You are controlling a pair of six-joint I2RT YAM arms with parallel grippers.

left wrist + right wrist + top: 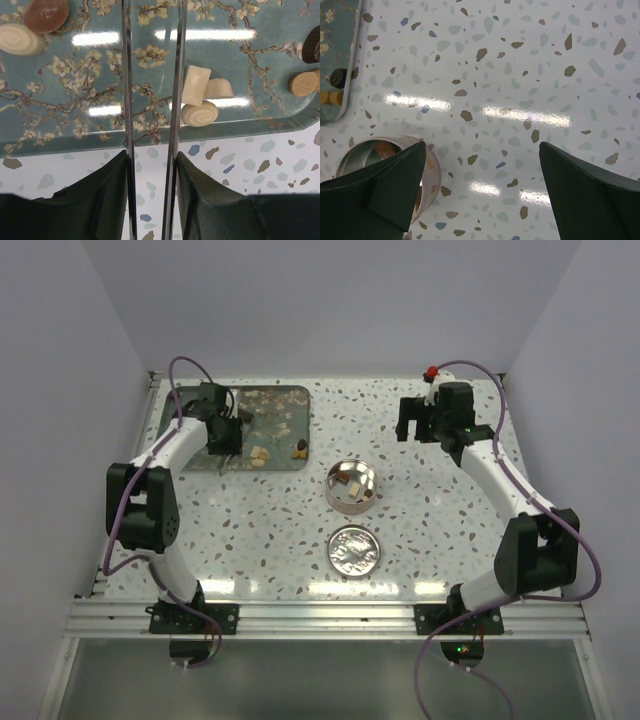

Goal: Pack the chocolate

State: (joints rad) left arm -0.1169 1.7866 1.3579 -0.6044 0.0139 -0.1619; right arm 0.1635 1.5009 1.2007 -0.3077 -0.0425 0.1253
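Chocolate lies on a teal flowered tray: three cream lumps cluster near its front edge, a brown one and a cream swirl sit at the far left, a tan one at the right. My left gripper is shut on metal tongs, whose two blades reach out over the tray; their tips are out of view. The round tin holds a few pieces. My right gripper hangs open above bare table, right of the tin.
The tin's lid lies flat in front of the tin. In the top view, my left gripper is at the tray's front left and my right gripper at the back right. A red part of my right wrist shows at the far edge.
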